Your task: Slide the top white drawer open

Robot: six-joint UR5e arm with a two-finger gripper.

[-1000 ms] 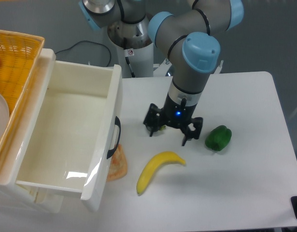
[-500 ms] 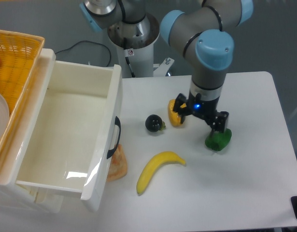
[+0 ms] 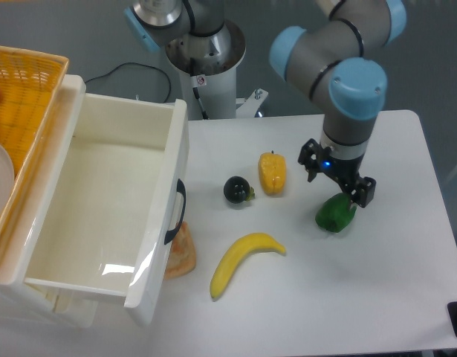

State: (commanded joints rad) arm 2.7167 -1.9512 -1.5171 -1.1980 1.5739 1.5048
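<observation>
On the left of the worktop point(image 3: 406, 297), the top white drawer point(image 3: 102, 216) sits pulled wide out. The gripper point(image 3: 338, 182) hangs far right, jaws spread, holding nothing.

no readable text, small sticker on robot base point(image 3: 201, 79) illegible

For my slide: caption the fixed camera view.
Top white drawer pulled open; claw above green pepper, beside banana.
</observation>
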